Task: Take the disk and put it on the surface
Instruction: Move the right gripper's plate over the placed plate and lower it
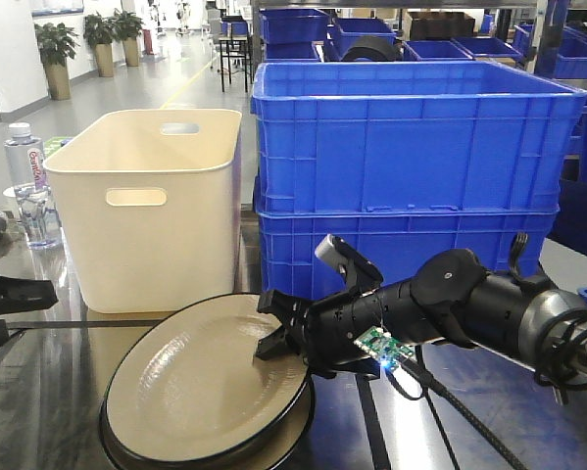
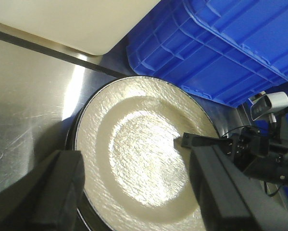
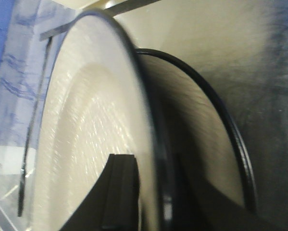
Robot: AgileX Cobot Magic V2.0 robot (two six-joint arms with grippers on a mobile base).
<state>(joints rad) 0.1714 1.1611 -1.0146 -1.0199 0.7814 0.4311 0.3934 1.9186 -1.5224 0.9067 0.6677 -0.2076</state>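
Disk (image 1: 210,377) lift in hand: rim clamped in right pincer (image 1: 278,331), left pincer (image 2: 139,202) agape; next, probably lower flat onto worktop (image 1: 38,392).

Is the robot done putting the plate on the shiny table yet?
Not yet. Done: the right gripper has its jaws clamped on the rim of the top disk. In hand: that disk is tilted up off a second plate beneath it. Left: carry it over and lay it on the dark tabletop.
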